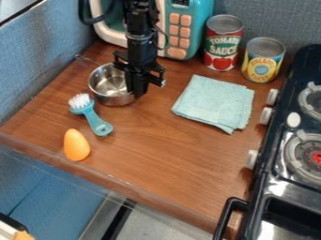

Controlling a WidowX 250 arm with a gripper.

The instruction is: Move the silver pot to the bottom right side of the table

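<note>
0 of 1 moves done

The round silver metal pot point(108, 86) sits far left, the black robotic gripper point(136, 92) at its right rim; whether the jaws clamp it, I cannot tell. Carrying it near right remains

Black arm point(139, 24) at top edge, end effector point(136, 90) pointing down.
</note>
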